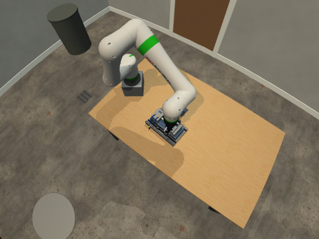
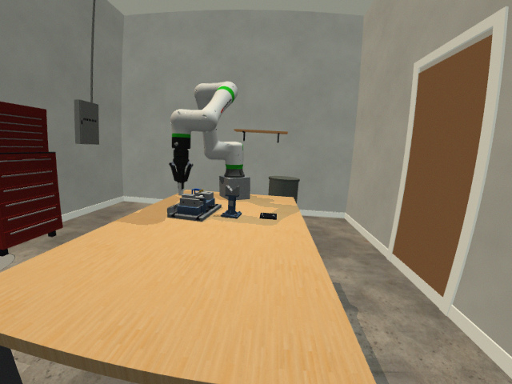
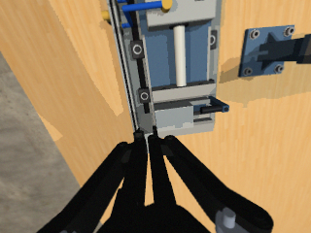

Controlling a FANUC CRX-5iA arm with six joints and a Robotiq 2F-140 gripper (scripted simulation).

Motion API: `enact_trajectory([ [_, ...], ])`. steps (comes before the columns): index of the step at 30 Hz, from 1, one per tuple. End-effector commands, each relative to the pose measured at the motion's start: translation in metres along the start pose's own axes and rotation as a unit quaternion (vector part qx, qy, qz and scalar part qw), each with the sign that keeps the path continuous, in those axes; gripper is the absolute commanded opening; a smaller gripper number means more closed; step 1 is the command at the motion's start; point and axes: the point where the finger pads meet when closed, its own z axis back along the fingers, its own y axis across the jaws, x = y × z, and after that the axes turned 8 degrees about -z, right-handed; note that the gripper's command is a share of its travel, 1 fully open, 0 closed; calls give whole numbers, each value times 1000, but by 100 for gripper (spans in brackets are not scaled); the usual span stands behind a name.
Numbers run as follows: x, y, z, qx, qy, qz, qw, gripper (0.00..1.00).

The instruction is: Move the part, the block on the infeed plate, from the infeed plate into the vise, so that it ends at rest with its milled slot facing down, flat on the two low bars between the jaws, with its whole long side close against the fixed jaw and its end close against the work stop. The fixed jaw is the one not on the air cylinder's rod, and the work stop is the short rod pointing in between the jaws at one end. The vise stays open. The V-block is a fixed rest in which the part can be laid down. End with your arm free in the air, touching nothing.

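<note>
The place is a small workshop or machine-shop room. A red tool chest [image 2: 25, 174] with rows of drawers stands by the left wall, and a grey electrical box [image 2: 86, 122] hangs farther back beside it with a conduit running up. The floor [image 1: 51, 159] is stained concrete with a small drain grate [image 1: 84, 96]. A wooden workbench [image 2: 198, 268] carries a vise [image 2: 193, 205] with blue air lines. A dark bin [image 1: 69, 29] stands in the corner beneath a wall shelf [image 2: 260, 131].

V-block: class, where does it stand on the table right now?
In the exterior view the V-block stands right of the vise, left of the black infeed plate, before the arm's grey pedestal.
</note>
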Motion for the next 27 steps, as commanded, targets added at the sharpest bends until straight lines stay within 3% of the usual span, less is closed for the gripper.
enact_trajectory([
  [1,0,0,0,0,0,0,1000,0],
  [27,-1,5,0,0,0,0,1000,0],
])
